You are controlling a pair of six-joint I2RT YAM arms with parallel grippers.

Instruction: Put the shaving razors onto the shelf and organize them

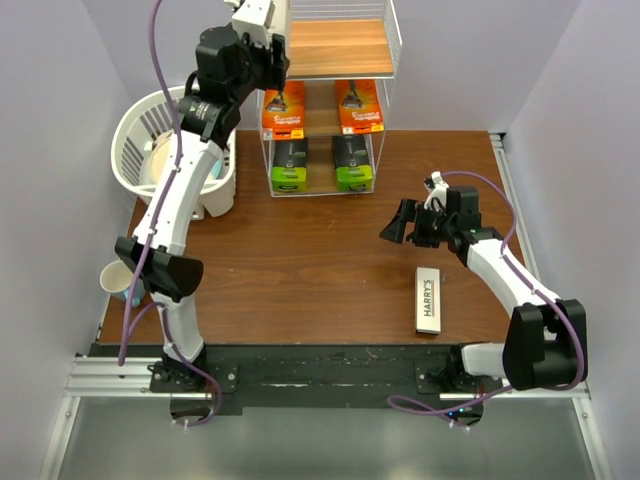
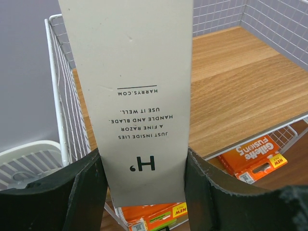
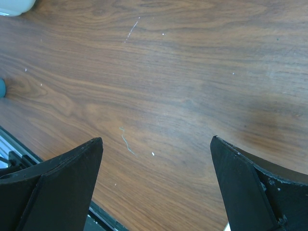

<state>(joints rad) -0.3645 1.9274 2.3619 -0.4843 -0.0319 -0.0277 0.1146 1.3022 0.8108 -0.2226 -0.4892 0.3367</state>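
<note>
Clamping a long slim white cardboard box [image 2: 130, 72] in the left gripper [image 2: 144, 192], closed onto it and pinching its long edges between both matte black fingers [image 2: 82, 197]. Showing small dark print upside down on the smooth, flat face in the left wrist view: HARRYS.COM, a few short lines of text, a bold H. Holding that box above the top wooden board [image 2: 231, 86] of the tall white wire shelf [image 1: 340, 50]. Looking onto pale brown wood with fine straight grain, fenced at back and sides by thin square-mesh wire.

Resting on the middle board below: two flat glossy orange boxes [image 1: 283, 112], side by side. Sitting on the lowest tier: two black-and-lime-green packs [image 1: 290, 165], also side by side, one under each orange box.

Lying flat on the dark brown wood-grain table [image 1: 300, 260], near the right arm's base: a second long slim white box [image 1: 429, 300], reading HARRY'S along its length, well apart from the shelf.

Hanging over bare tabletop with the right gripper [image 1: 398, 225], jaws spread wide, gripping nothing between the two wedge-shaped black fingers [image 3: 62, 187]. Looking down in the right wrist view on fine pale scratches and specks across the grain.

Standing left of the shelf: a round white slatted plastic basket [image 1: 150, 130]. Sitting near the left table edge: a pale mug [image 1: 115, 278].
</note>
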